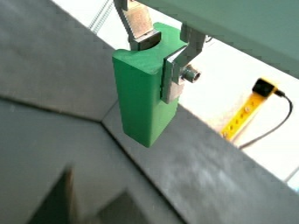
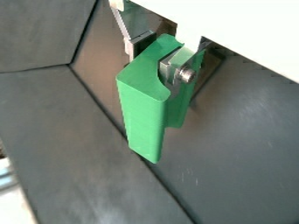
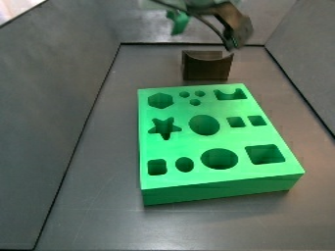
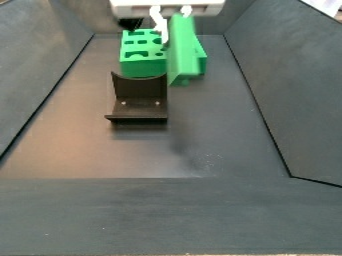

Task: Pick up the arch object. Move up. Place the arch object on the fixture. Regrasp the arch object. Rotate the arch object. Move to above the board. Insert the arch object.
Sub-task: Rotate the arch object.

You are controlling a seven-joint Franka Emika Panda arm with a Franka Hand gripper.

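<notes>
The gripper point(image 1: 158, 48) is clamped on the upper end of the green block point(image 1: 146, 92), its silver fingers point(image 1: 180, 70) pressed against opposite faces. In a side view the block point(image 4: 185, 47) hangs tilted in the air, clear of the floor, at about one o'clock from the fixture point(image 4: 138, 95). The board point(image 3: 214, 142) lies flat, well apart from the block. This looks like the carry from the fixture toward the board; next the block must come down squarely into its matching hole in the board before the gripper lets go.
</notes>
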